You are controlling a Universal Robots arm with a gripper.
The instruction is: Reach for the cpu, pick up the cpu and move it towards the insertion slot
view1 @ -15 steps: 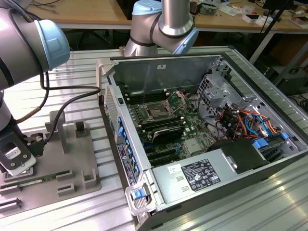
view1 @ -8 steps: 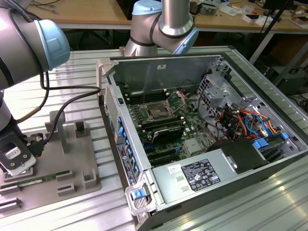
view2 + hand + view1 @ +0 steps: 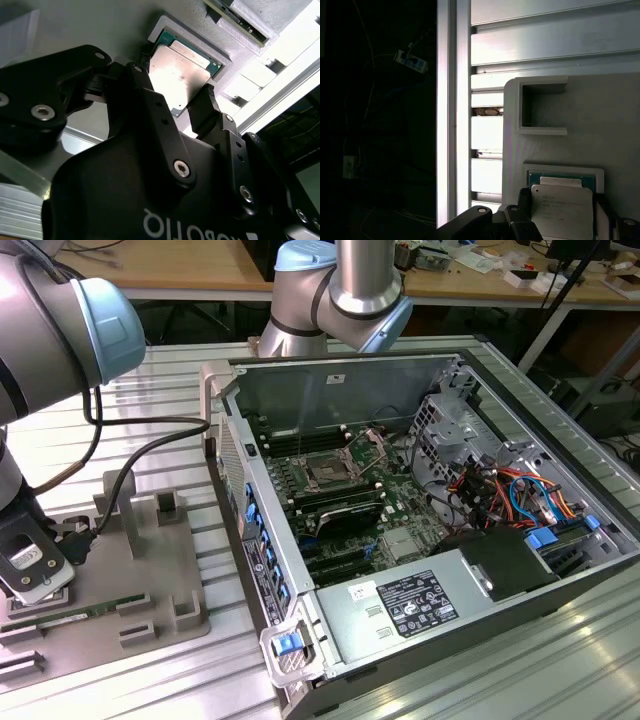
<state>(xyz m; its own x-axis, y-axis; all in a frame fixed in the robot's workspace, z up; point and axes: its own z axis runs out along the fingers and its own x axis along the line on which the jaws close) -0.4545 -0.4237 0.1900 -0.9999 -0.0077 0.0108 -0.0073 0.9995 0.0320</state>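
The cpu (image 3: 182,65) is a silvery square chip with a thin green rim, lying in a square recess of the grey plastic tray (image 3: 172,22). My gripper (image 3: 175,85) straddles it, a black finger against each of two opposite edges, shut on the chip. The first wrist view shows the same cpu (image 3: 562,207) between the fingers of the gripper (image 3: 562,200). In the exterior view the gripper (image 3: 30,570) hangs low over the tray (image 3: 130,580) at the exterior view's left. The insertion slot (image 3: 328,472) sits on the green motherboard inside the open computer case, its metal frame raised.
The open computer case (image 3: 420,540) takes up the middle and the exterior view's right, its side wall standing between tray and socket. A green memory stick (image 3: 60,618) lies on the tray. Upright tray posts (image 3: 115,502) stand near the gripper. The table's rail edge (image 3: 454,110) runs beside the tray.
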